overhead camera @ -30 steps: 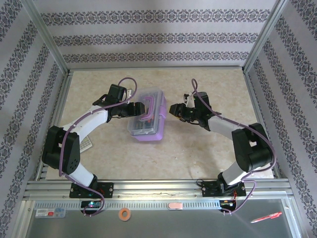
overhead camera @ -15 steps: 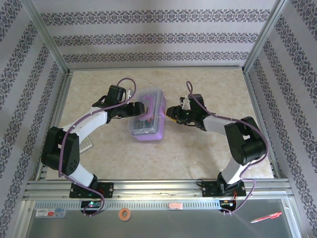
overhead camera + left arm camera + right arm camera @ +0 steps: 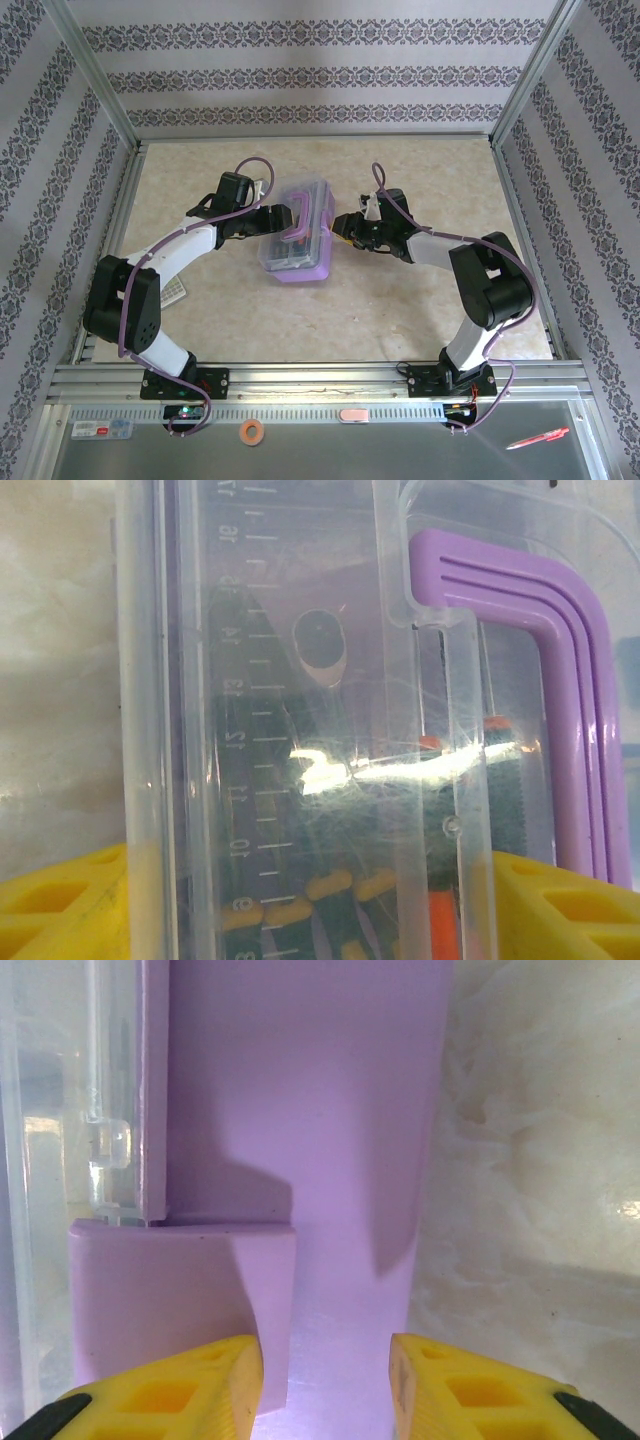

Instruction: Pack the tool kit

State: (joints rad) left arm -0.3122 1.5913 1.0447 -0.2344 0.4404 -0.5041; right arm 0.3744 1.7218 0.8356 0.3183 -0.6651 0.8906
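Observation:
The tool kit case point(image 3: 298, 262) is lilac, with a clear lid point(image 3: 280, 680) and a purple handle point(image 3: 565, 630), and it stands shut mid-table. Yellow-and-black screwdriver handles point(image 3: 330, 885) and an orange one point(image 3: 445, 920) show through the lid. My left gripper point(image 3: 262, 222) reaches in from the case's left. In the left wrist view the left gripper point(image 3: 310, 870) has its yellow fingers point(image 3: 60, 905) set wide against either side of the lid's left part. My right gripper point(image 3: 343, 226) is at the case's right wall point(image 3: 340, 1110). The right gripper point(image 3: 325, 1360) is open, and one finger overlaps the lilac latch flap point(image 3: 170, 1290).
A grey calculator point(image 3: 173, 291) lies under my left arm near the left rail. Beyond the front rail lie an orange ring point(image 3: 252, 431), a pink eraser point(image 3: 353, 414) and a red pen point(image 3: 537, 438). Bare table point(image 3: 540, 1210) lies to the case's right.
My right gripper has moved left until its tips reach the case's right side, with the arm folding in. The left arm and the case have stayed put.

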